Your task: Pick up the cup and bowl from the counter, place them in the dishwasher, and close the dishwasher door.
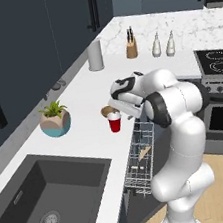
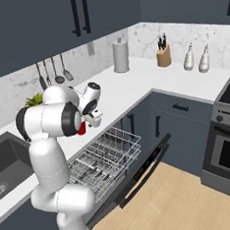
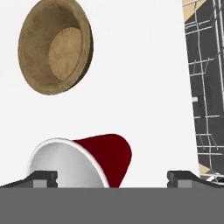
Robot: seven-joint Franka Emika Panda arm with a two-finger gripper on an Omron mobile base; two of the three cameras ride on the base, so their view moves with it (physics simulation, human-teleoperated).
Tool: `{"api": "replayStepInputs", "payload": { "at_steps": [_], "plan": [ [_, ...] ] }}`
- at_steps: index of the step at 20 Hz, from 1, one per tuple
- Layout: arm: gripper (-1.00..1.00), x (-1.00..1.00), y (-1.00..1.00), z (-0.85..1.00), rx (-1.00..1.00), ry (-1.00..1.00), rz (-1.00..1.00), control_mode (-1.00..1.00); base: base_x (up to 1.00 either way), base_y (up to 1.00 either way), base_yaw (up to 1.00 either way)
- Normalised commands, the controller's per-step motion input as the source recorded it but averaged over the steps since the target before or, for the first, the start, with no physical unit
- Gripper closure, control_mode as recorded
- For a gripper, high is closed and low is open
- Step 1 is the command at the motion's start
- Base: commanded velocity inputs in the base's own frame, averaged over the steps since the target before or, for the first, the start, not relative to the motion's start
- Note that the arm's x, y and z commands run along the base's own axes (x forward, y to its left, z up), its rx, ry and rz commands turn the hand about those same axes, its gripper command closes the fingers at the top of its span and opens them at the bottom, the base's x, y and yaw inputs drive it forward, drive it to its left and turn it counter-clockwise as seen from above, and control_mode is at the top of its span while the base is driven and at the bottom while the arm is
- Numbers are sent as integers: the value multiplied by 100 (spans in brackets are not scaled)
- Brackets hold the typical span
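- Hovering over the counter (image 1: 94,131), the gripper (image 3: 111,177) has its two dark fingertips (image 3: 43,178) spread as wide as they go, with nothing held between them.
- Between the fingers, nearer the left one in the hand view, stands the red cup (image 3: 83,162); its white inside is empty and its tapered red wall leans away from the tips.
- Beyond the cup, farther from the fingers, sits the brown bowl (image 3: 56,46): shallow, round, wood-grained, with a paler flat disc at its bottom and nothing in it.
- From the left base view the cup (image 1: 114,122) stands upright on the white stone just in front of the bowl (image 1: 107,111), the two nearly touching, both close to the counter's edge and right beside the gripper (image 1: 116,102).
- Past the right fingertip the counter ends, and the white wire rack (image 3: 205,87) of the dishwasher (image 2: 123,169) is seen below.
- In the right base view the rack (image 2: 103,160) is pulled out over the lowered dishwasher door (image 2: 141,171), a dark blue-grey panel hanging open; I cannot tell whether anything lies in the rack.
- Farther along the counter, well apart from the fingers, stand a pink-and-teal plant pot (image 1: 55,123) holding a green plant and a grey canister (image 1: 94,55).
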Motion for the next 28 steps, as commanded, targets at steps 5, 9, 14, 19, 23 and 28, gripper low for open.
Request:
{"api": "replayStepInputs", "payload": {
  "at_steps": [5, 9, 14, 19, 23, 28],
  "plan": [
    [-100, -2, 0, -9, 0, 0, 0, -100, 0, 0, 0],
    [-100, 6, 5, -28, 0, 0, 0, -100, 0, 0, 0],
    [100, 9, 11, -36, 0, 0, 0, -100, 0, 0, 0],
    [100, 1, 12, -24, 0, 1, 0, -100, 0, 0, 0],
    [100, -1, 3, -14, 0, 2, 0, -100, 0, 0, 0],
    [100, -27, 6, -12, -1, 4, 0, -100, 0, 0, 0]
  ]
}}
